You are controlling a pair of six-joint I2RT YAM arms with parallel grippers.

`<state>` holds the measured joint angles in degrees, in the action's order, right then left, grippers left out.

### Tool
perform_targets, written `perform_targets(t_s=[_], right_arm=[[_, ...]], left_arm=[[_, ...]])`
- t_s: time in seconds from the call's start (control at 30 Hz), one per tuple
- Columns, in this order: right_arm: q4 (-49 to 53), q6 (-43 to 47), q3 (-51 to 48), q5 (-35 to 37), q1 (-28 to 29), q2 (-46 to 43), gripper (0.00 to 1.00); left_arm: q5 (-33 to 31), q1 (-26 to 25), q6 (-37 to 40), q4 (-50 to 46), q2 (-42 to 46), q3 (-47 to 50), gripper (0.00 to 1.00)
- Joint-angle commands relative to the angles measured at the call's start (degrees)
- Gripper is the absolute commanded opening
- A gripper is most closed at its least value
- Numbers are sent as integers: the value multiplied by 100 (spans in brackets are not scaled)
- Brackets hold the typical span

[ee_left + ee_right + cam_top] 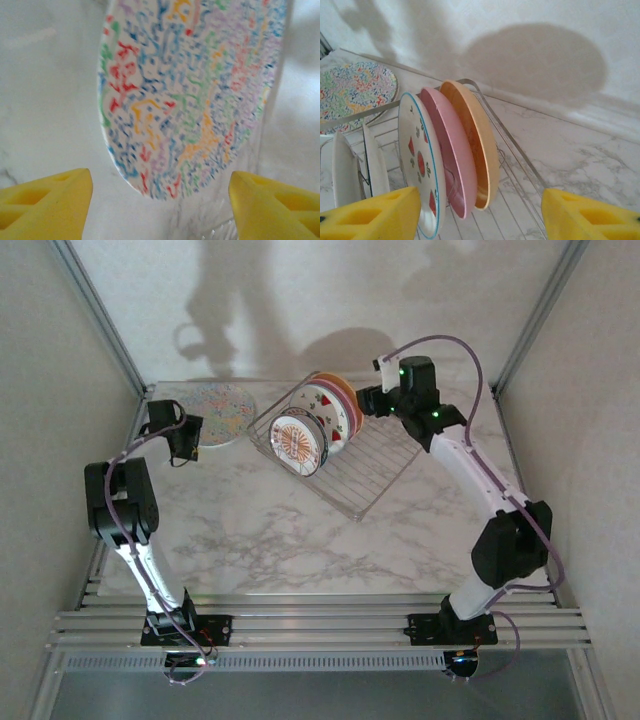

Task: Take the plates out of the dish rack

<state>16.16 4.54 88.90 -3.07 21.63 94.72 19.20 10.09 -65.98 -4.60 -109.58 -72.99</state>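
My left gripper [161, 200] is open with nothing between the pads. It hovers just off the rim of the patterned plate [222, 412], which lies flat on the table [260, 540], its edge just beside the rack's [375, 475] left corner. My right gripper [481, 200] is also open and empty, near the rack's far right side. Ahead of it, the fruit plate [420, 165], pink plate [447, 150] and orange plate [475, 145] stand on edge, close together. The sunburst plate [298, 443] stands nearer me. Open marble lies beyond the orange plate's rim.
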Motion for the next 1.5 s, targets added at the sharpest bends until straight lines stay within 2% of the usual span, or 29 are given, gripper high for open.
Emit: perform_targets(t_s=[0.0,0.03,0.3,0.67,0.87,1.47], right_arm=[[263,151,363,-228,-57,412,63],[323,153,459,-255,-69,524,62],[719,265,1173,-458,-159,1351,54],[1163,436,2007,-619,-259,2279,47],[1229,601,2213,-556,-273,2545,45],[1294,1250,2754,-512,-268,3073,41]], left_arm=[[-167,-341,10,-65,731,74,74],[-224,-446,14,-80,865,62,76],[-478,-1589,454,271,2160,145,76],[61,-3018,1688,1091,3097,463,74],[98,-3223,1728,1277,3249,677,73],[157,-3311,1715,1321,2966,517,73]])
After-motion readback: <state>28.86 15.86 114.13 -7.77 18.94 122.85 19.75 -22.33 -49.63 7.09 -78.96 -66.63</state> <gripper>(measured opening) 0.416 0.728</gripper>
